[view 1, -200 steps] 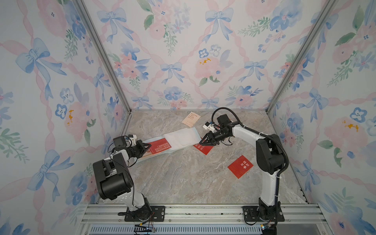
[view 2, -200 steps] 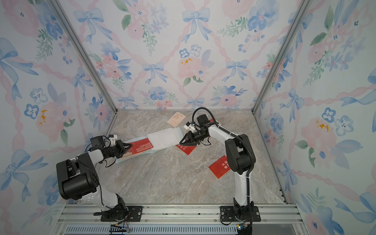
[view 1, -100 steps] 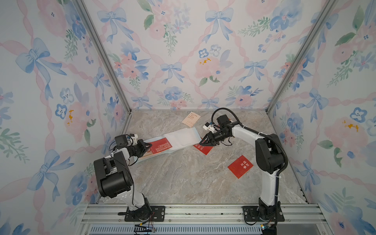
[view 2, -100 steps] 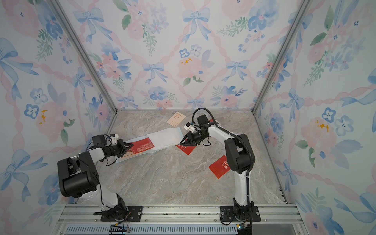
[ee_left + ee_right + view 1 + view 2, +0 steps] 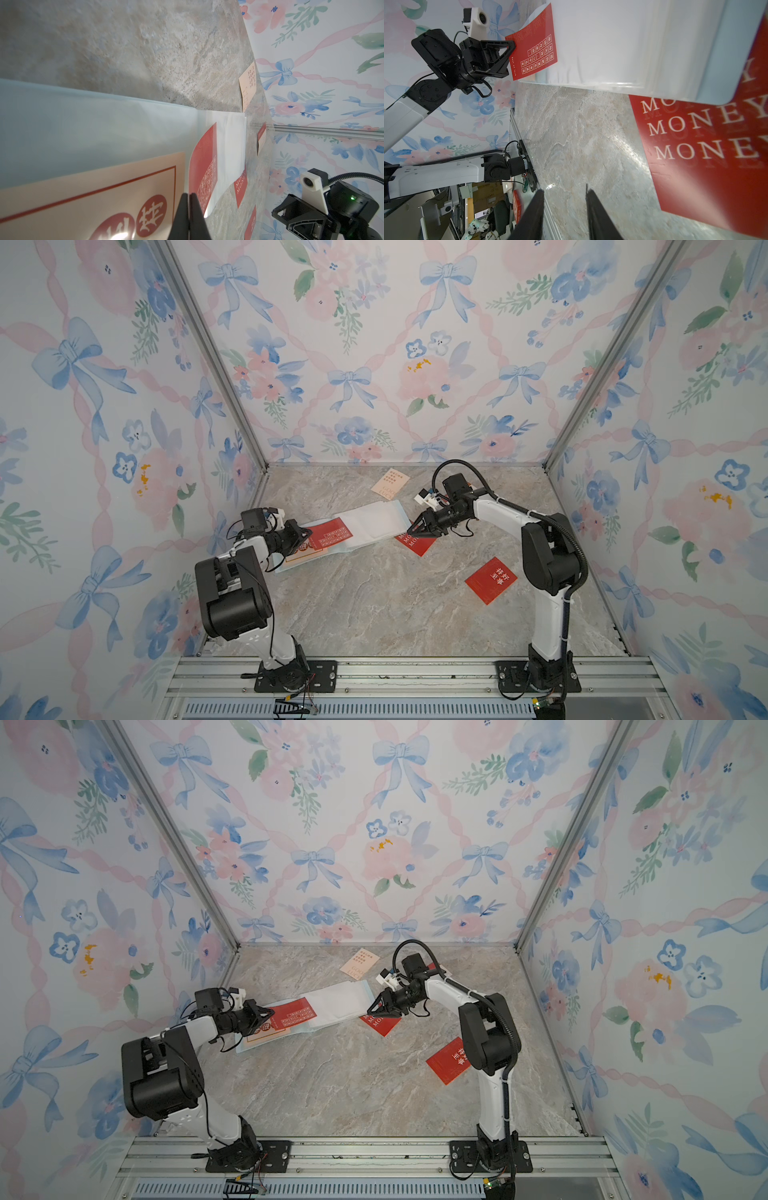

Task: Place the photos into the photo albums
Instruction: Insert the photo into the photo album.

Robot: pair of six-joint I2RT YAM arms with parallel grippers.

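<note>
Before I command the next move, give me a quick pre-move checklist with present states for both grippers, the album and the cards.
1. Grip: left gripper shut on the edge of the red grid card: ok.
2. Red grid card fully inside a sleeve of the album: not ok.
3. Free hand: right gripper open and empty: ok.
4. MONEY card free to lift: not ok; the album corner overlaps it.
5. All photos filed: not ok; red character card and cream card lie loose on the table.

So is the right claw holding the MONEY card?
No, the right claw is open with only the table between its fingers, and the MONEY card lies beside it.
</note>
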